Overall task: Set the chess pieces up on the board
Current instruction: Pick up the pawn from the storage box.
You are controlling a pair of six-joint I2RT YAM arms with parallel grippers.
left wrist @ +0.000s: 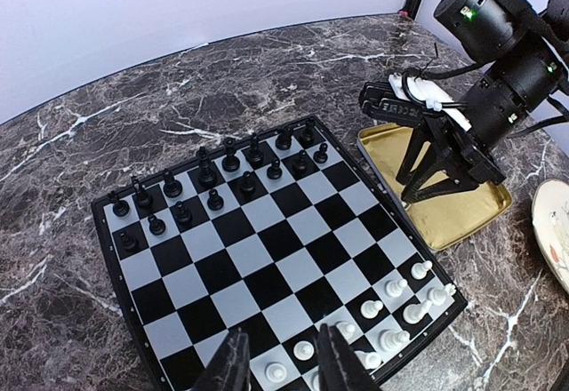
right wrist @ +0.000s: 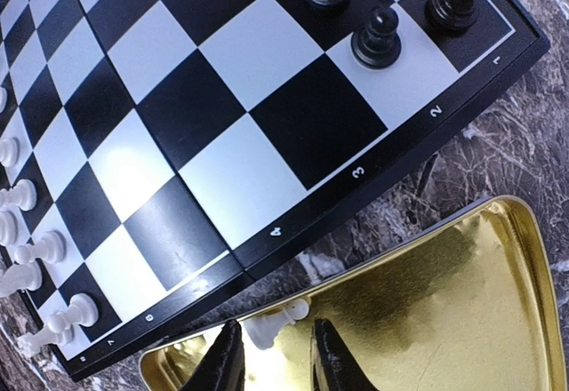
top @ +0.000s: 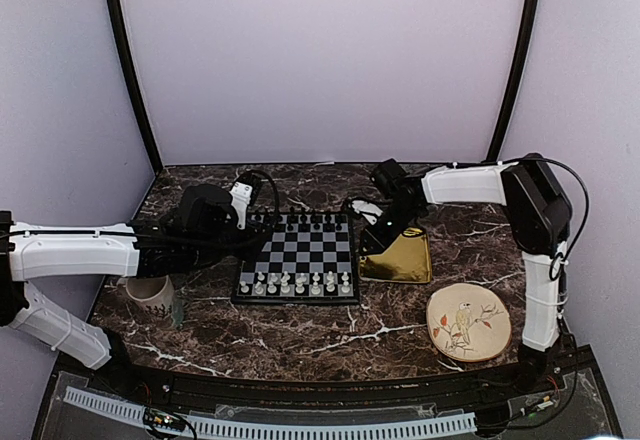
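Tabletop (top: pixel 300 332) of dark, white-veined marble carries the board (top: pixel 297 250) at its middle. White chess pieces (top: pixel 300 283) stand upright in the two ranks of the board nearest the arm bases, one to a square. Black chessmen (top: pixel 310 221) stand in the two ranks on the board's far side. Just off the board's right edge lies a gold tray (top: pixel 408 260), with a narrow strip of marble between them. Inside the tray, close against the wall that faces the board, one white piece (right wrist: pixel 276 324) lies on its side. The right gripper (right wrist: pixel 276 363) hangs over that spot with its fingers a little apart, one near each end of the lying piece. Whether they press on it or only flank it cannot be told. The left gripper (left wrist: pixel 286 366) hovers by the board's left side, raised above it. Its fingers are apart with nothing held between them, and in the left wrist view white pawns on their squares show through the gap. Farther right of the board than the tray, and nearer the arm bases, rests a round plate (top: pixel 468 323) painted with a bird. Off the board's near left corner stands a pale cup (top: pixel 150 292), partly under the left arm.
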